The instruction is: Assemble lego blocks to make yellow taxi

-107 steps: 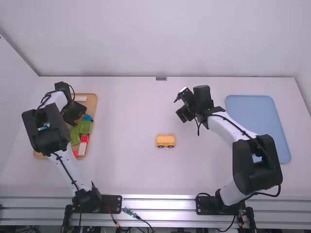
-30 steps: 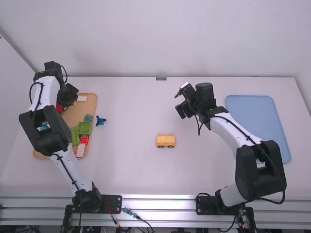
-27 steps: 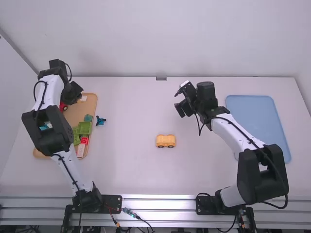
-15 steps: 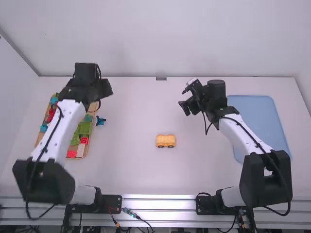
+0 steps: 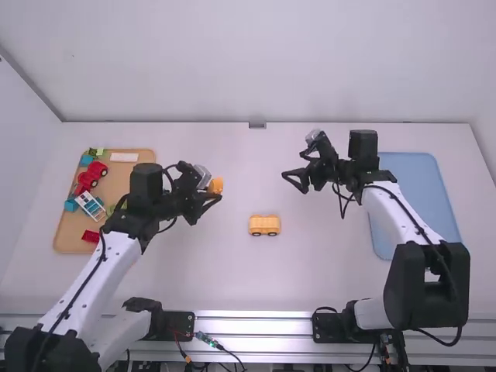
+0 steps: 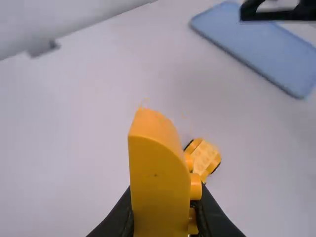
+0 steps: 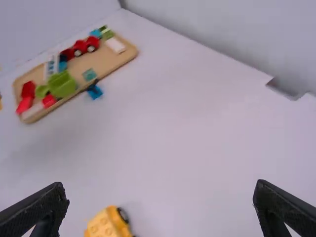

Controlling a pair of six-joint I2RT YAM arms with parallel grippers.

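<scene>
L gripper [image 5: 214,188] clamped on yellow block [image 5: 216,184], one black finger per side, seen in L wrist view. Block has a curved end & round studs down one side; held up over tbl, btwn wooden tray & yellow wheeled base, nearer the base in high view.

Yellow wheeled base [image 5: 264,225] sits upright on its blk wheels, approx mid-tbl, apart from the held block. Studs on its top show in R wrist view. So the 2 yellow pcs aren't joined.

R gripper [image 5: 293,164] has fingers wide apart w/ nothing btwn them, over tbl, farther out than the base & a bit to its R.

Wooden tray [image 5: 112,227] on L side of tbl, loaded w/ loose pcs. Far end: green pcs [image 5: 96,152], blue block [image 5: 87,160], white plank [image 5: 124,156]. Red wheeled pc [image 5: 97,169] near those; striped white pc [image 5: 91,206] abt midway. Red block [image 5: 91,236] at the near end. R wrist view also gives green block [image 7: 61,85] at tray's tbl-side edge & teal block [image 7: 89,74] inside the rim. Dark-topped blue pc [image 7: 95,91] is on tbl just beside tray; can't tell if touching.

Blue mat or tray [image 5: 418,198] lies flat on R side of tbl, partly behind the R arm, well apart from the yellow pcs.
</scene>
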